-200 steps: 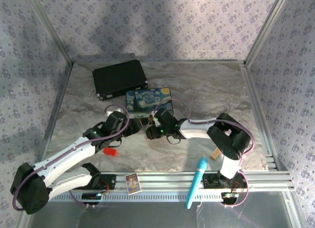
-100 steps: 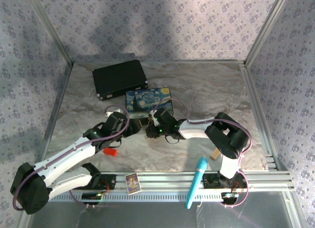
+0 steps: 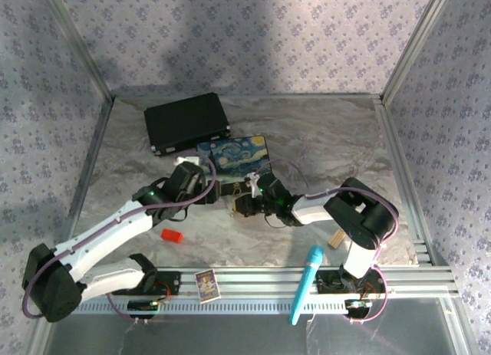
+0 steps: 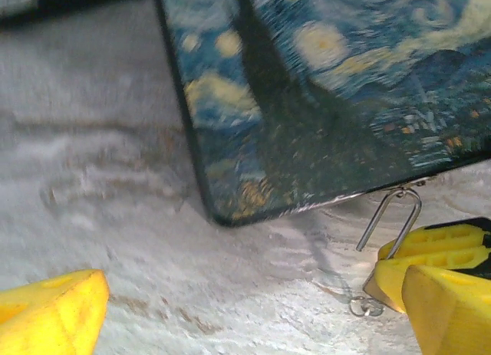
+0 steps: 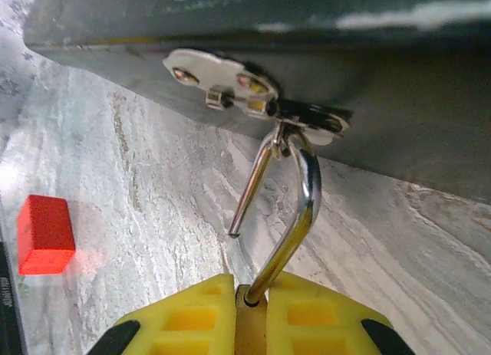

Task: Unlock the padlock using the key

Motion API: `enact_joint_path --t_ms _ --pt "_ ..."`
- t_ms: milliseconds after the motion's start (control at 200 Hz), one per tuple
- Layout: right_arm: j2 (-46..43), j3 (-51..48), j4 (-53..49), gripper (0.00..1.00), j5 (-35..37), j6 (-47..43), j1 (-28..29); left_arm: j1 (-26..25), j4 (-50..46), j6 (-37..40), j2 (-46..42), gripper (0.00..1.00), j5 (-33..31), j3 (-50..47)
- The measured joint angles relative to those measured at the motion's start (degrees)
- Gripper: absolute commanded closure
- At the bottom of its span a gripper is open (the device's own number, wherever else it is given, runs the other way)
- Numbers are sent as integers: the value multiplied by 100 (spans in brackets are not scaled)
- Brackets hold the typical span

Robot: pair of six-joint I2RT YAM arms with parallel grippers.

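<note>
The small brass padlock (image 5: 252,328) is pinched between the yellow fingers of my right gripper (image 5: 252,294), which is shut on its body. Its silver shackle (image 5: 295,209) stands open, one end free, and hooks through the hasp (image 5: 230,83) of the painted tin (image 5: 322,33). From the top, my right gripper (image 3: 244,204) sits just below the tin (image 3: 236,156). My left gripper (image 3: 219,188) is open beside it, at the tin's corner (image 4: 222,209). The shackle (image 4: 390,217) rises from the padlock (image 4: 374,287). A tiny silver ring (image 4: 367,306) lies at the padlock's base; the key's blade is hidden.
A black box (image 3: 186,123) lies behind the tin. A red block (image 3: 172,235) sits on the marble near the left arm. A blue microphone (image 3: 307,282), a small card (image 3: 206,284) and a tan wooden block (image 3: 337,238) lie along the near edge.
My right gripper has closed onto the padlock's body. The left arm has swung up, closer to the tin's corner, still open.
</note>
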Motion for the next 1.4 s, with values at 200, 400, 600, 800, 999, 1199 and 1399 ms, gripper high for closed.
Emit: enact_joint_path --t_ms 200,400,600,800,999,1199,1399 --pt "22 -286 708 99 -201 411 -83 -459 -422 2035 1399 5 -415 1117" --pt "284 -446 1558 100 -433 634 -179 -431 -531 3440 2424 22 -297 1355" --pt "461 -535 2087 100 -549 752 -337 -310 -444 4461 2870 30 -234 1506" --pt "461 -651 2295 100 -505 839 -431 -313 -330 4970 3161 43 -507 1711" --pt "562 -748 2671 100 -334 957 -433 -354 -210 5097 3296 48 -695 1768" --pt "564 -835 2828 100 87 1093 -332 -378 -37 5064 3425 62 -1003 1801" --pt "597 -833 2822 100 535 1204 -310 -407 153 5053 3462 65 -1064 1799"
